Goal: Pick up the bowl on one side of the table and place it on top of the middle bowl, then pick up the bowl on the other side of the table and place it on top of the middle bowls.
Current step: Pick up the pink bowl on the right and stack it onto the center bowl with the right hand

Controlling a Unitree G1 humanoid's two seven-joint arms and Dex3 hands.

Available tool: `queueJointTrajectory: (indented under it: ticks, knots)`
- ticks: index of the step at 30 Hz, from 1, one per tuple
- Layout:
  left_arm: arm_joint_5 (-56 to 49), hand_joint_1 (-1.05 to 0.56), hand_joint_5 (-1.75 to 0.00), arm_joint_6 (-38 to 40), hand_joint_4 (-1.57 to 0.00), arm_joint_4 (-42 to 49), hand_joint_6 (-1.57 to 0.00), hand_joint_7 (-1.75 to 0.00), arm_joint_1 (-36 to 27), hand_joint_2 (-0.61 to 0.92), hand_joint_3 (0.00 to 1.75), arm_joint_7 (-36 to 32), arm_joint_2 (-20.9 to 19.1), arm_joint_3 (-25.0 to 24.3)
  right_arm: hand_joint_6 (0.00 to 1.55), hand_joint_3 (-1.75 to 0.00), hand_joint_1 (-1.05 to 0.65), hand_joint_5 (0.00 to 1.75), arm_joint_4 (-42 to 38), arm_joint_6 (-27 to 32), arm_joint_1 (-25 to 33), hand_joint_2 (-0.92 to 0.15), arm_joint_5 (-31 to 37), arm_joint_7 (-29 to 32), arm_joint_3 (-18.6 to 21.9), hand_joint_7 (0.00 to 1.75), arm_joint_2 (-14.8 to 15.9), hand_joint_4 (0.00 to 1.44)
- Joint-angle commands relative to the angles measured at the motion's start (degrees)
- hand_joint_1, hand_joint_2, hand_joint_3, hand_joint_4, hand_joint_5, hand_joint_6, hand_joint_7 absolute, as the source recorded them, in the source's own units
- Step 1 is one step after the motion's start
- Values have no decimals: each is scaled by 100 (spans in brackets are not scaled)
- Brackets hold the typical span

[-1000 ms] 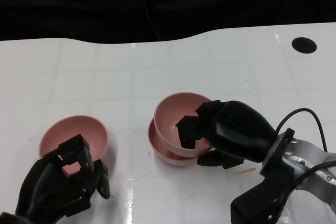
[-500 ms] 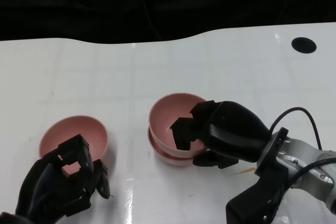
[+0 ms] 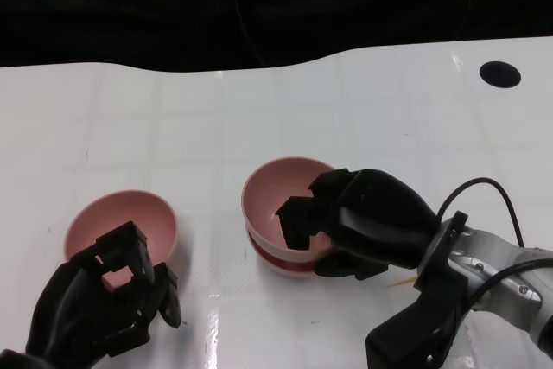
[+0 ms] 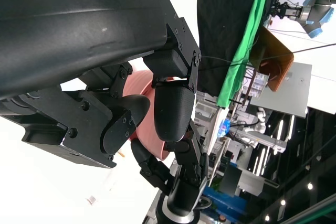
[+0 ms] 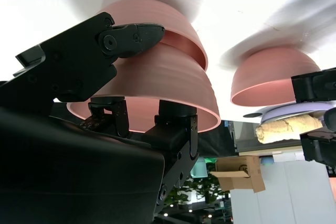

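At frame centre, the right hand [image 3: 346, 222] grips the top bowl [image 3: 278, 196], nested in the middle bowl [image 3: 281, 263]. At lower left, the left hand [image 3: 99, 304], fingers curled on nothing, partly covers the side bowl [image 3: 121, 218]. A black hole [image 3: 500, 74] marks the table [image 3: 173, 118] at upper right.

I see three pink bowls, all upright on the white surface [image 3: 173, 118]. The top bowl [image 3: 272, 192] sits nested in the middle bowl [image 3: 276, 261], slightly tilted, with the lower one's rim and part of its inside showing beneath it. My right hand [image 3: 359, 222] grips its right rim, fingers [image 3: 294, 218] hooked inside. The third bowl [image 3: 108, 218] stands well apart at left, partly hidden behind my left hand [image 3: 99, 304].
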State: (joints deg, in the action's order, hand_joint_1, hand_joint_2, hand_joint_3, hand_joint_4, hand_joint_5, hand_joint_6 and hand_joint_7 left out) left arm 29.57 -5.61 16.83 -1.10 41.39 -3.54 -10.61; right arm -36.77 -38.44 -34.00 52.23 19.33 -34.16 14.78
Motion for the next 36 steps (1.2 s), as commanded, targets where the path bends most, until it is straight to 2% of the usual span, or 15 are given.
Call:
queueJointTrajectory:
  ticks: [1, 18, 22, 23, 25, 26, 27, 28, 30, 32, 33, 34, 36]
  knots:
    - [-33, -1, -175, -26, -81, -53, -74, -162, -48, 65, 114, -11, -59, -28, 61, -42, -12, 175, -100, -7, -132, -77, -57, 56, -4, 175, -5, 84]
    - [-65, -2, -175, -101, -82, 37, -75, -164, -9, 63, 114, 8, -66, -38, 60, -42, -11, 175, -494, -92, -249, -82, 33, 523, -170, 175, -26, 82]
    - [-57, -2, -175, -136, -82, 87, -75, -164, 14, 63, 115, 42, -64, -47, 60, -45, -16, 175, -481, -86, -250, -87, -28, 455, -172, 174, -3, 81]
    - [-54, -2, -175, -140, -83, 88, -75, -164, 14, 63, 116, 46, -64, -46, 62, -45, -20, 175, -468, -85, -248, -88, -34, 443, -170, 164, 7, 79]
    - [-67, -2, -175, -137, -83, 76, -75, -164, 6, 62, 116, 15, -67, -39, 76, -40, -27, 162, -411, -47, -251, -91, 10, 434, -179, 116, 43, 79]
    - [-68, -2, -175, -132, -82, 72, -75, -163, 5, 62, 116, 16, -72, -34, 82, -39, -33, 157, -379, -20, -252, -91, 47, 443, -187, 99, 68, 80]
    - [-68, -2, -175, -128, -82, 71, -75, -163, 4, 62, 116, 19, -76, -31, 89, -39, -41, 143, -351, 4, -251, -92, 70, 439, -191, 78, 87, 83]
    - [-61, -2, -175, -120, -82, 76, -75, -163, 5, 62, 116, 27, -80, -32, 92, -40, -44, 137, -321, 30, -246, -92, 78, 412, -191, 68, 103, 85]
    - [-74, -3, -175, -104, -82, 51, -75, -163, -9, 62, 115, -9, -80, -29, 101, -43, -52, 103, -273, 76, -234, -92, 85, 387, -195, 34, 125, 95]
    - [-100, -3, -175, -88, -82, -7, -75, -163, -33, 62, 114, -57, -79, -15, 105, -44, -57, 70, -220, 135, -216, -92, 95, 360, -201, 14, 146, 105]
    - [-111, -3, -175, -71, -81, -31, -75, -163, -42, 62, 114, -73, -81, -11, 102, -46, -62, 45, -196, 170, -207, -92, 102, 338, -205, 6, 156, 110]
    - [-118, -3, -175, -51, -81, -46, -75, -164, -45, 62, 114, -84, -86, -8, 100, -47, -65, 32, -175, 207, -199, -92, 109, 319, -209, 3, 164, 112]
    - [-130, -3, -175, -37, -81, -61, -74, -163, -45, 63, 114, -101, -89, -6, 93, -49, -71, 18, -129, 286, -181, -92, 122, 260, -208, 1, 175, 111]
